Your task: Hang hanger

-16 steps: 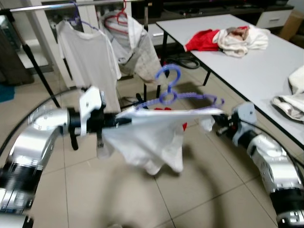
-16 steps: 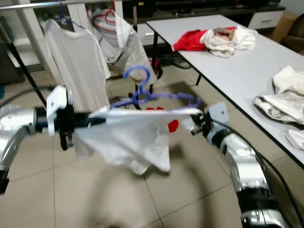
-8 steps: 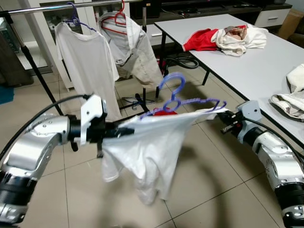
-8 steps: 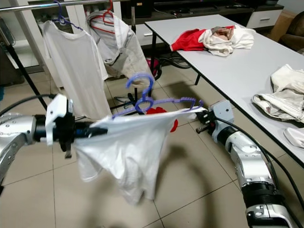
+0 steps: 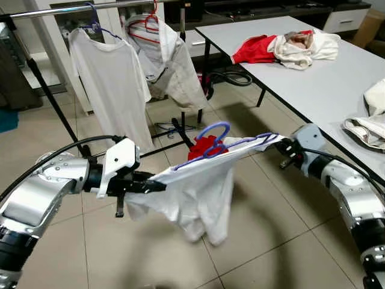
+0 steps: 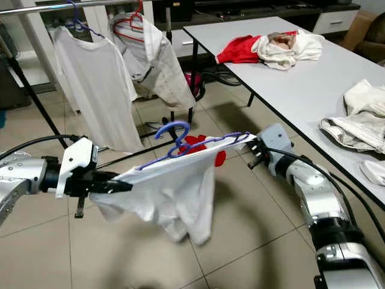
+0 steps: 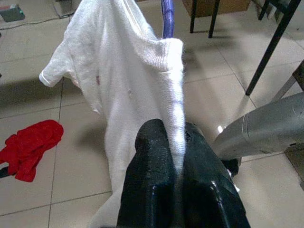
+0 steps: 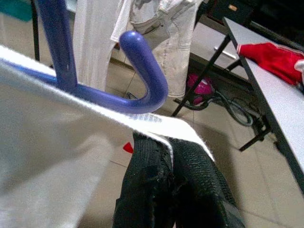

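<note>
Left hand (image 5: 157, 186) pinches one end of the white shirt (image 5: 198, 192), right hand (image 5: 278, 144) clamps the other end, stretching it in mid-air over the tiled floor (image 5: 271, 229). Blue hanger (image 5: 212, 143) sits inside it, hook tipped, well short of the rack rail (image 5: 60, 9).

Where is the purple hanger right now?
In the eye views the purple hanger sits mid-frame, inside the white shirt stretched between the left gripper and right gripper.

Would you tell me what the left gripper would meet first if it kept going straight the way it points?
Probably the right gripper: the left gripper points along the white shirt it clamps, toward the other shoulder; depth is uncertain.
</note>
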{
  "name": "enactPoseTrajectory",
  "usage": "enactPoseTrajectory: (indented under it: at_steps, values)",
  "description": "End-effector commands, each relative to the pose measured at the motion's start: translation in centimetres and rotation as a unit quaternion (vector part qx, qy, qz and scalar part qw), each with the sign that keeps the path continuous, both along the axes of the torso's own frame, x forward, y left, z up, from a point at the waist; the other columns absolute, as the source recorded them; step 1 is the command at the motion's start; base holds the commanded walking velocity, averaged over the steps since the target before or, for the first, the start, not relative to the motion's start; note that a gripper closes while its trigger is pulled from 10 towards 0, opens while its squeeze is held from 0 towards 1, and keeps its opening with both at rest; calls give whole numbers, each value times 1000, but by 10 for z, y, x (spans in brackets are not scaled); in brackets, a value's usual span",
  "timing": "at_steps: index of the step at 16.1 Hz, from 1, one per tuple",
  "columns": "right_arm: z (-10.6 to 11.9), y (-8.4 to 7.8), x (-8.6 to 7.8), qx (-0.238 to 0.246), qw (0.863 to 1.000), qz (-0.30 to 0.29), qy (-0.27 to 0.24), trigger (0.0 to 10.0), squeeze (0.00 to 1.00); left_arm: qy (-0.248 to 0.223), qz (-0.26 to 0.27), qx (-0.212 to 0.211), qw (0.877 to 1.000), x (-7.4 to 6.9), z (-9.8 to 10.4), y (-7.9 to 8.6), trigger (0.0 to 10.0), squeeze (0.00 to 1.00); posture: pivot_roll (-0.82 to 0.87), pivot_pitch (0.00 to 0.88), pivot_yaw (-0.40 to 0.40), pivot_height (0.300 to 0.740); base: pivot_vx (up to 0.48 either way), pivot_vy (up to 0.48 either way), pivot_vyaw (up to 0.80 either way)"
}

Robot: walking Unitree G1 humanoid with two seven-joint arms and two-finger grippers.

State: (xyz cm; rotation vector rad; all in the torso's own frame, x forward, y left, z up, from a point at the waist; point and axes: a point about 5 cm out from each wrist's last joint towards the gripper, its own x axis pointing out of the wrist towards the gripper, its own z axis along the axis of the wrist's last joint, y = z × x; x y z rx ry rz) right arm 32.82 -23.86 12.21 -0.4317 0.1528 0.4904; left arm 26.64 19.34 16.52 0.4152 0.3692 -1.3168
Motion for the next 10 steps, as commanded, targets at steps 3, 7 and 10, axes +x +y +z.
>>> enactPoseTrajectory:
  at_steps: [3, 7, 10]
  values:
    - [23, -81, -8, -81, 987, -136, -3, 0, 0, 72, 41, 102, 991, -12, -14, 45, 0, 0, -154, 0, 33, 740, 0, 0, 0]
    - [5, -52, -28, -185, 967, 137, 113, 0, 0, 51, 69, 139, 987, -4, -16, 59, 0, 0, -164, 0, 28, 740, 0, 0, 0]
    - [-9, -55, -42, -224, 940, 192, 173, 0, 0, 42, 83, 128, 987, 3, -6, 67, 0, 0, -165, 0, 21, 740, 0, 0, 0]
